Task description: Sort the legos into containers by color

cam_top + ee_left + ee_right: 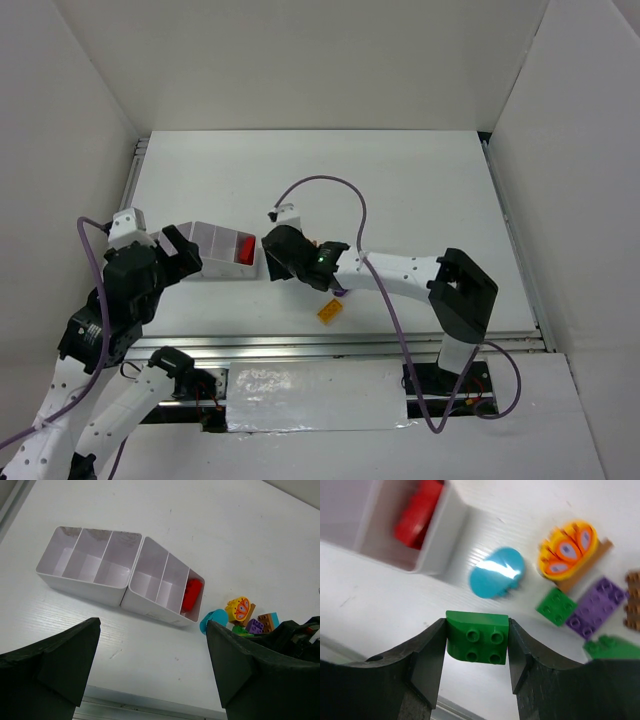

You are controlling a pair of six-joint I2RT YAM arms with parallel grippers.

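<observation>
A green brick (pixel 476 640) is pinched between the fingertips of the right gripper (pixel 476 650), whose jaws are closed only as far as the brick's width. It is carried above bare table, just beside the end compartment of the containers (pixel 85 587), where a red brick (pixel 191 594) already lies. The left gripper (pixel 152 645) is spread fully and nothing is held in it.

Several risks can be foreseen. The brick is clamped only by its smooth side faces, close to the tips, so it could be twisted or dropped if it is knocked against a wall. The nearest compartment is the red one, and a release made too early would put green in with red. The compartments are narrow, so a wall may be struck by a finger on the way in. The white tray looks light, and it is not steadied by the left gripper, so it may be shoved. The teal oval (pixel 496 572) below could also be scattered by a low pass.
</observation>
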